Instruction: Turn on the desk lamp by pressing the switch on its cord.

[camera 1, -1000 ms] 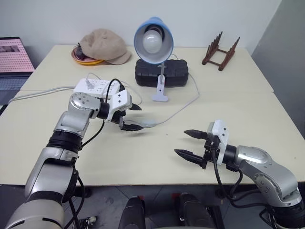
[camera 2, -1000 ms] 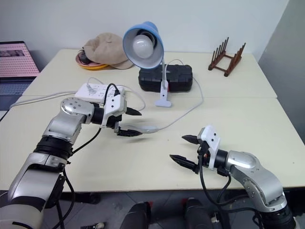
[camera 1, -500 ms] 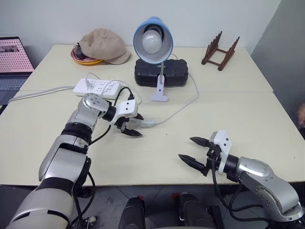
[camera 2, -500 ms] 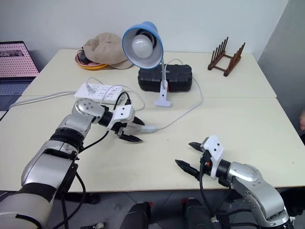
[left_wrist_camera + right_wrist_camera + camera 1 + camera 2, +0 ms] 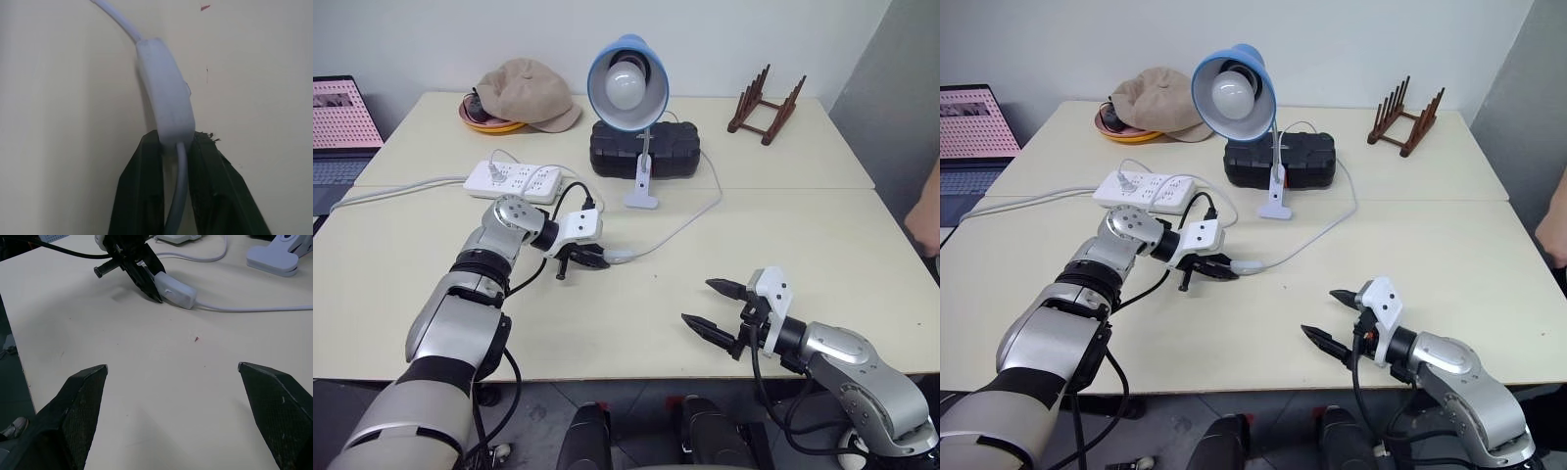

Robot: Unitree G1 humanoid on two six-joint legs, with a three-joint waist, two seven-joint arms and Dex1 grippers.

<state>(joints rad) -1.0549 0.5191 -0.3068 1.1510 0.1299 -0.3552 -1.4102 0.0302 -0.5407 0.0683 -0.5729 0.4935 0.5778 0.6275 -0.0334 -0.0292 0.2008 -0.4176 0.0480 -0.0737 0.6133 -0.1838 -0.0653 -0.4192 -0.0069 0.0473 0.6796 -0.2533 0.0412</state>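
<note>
Near the middle of the tabletop [image 5: 822, 225], slightly toward its left edge, the switch [image 5: 616, 256] lies flat on the cord [image 5: 690, 217]. The left gripper [image 5: 597, 259] meets the switch's near end; its two black fingers [image 5: 142, 196] are pinched together on either side of the cord, their tips pressed against the switch body. The cord leaves the far end of the switch and runs in a curve toward the back of the tabletop, passing beside the lamp [image 5: 628, 88]. The lamp stands near the back edge, at about mid-width, on a small white base [image 5: 642, 199]; its blue shade faces forward, exposing the white bulb [image 5: 626, 86], which shows no glow. A black case [image 5: 644, 147] sits directly behind the base.

The right gripper [image 5: 715, 305] hovers over the front edge, toward the right corner, its fingers [image 5: 80, 396] spread wide and holding nothing; it is well apart from the switch.

A white power strip [image 5: 514, 178] lies toward the left edge, behind the left arm, with a plug in it. A beige cap [image 5: 527, 93] rests at the back left corner, partly over an orange plate [image 5: 484, 119]. A wooden rack [image 5: 764, 106] stands at the back right corner. A laptop [image 5: 340, 122] shows beyond the left edge, and a person's hand [image 5: 925, 217] beyond the right edge.
</note>
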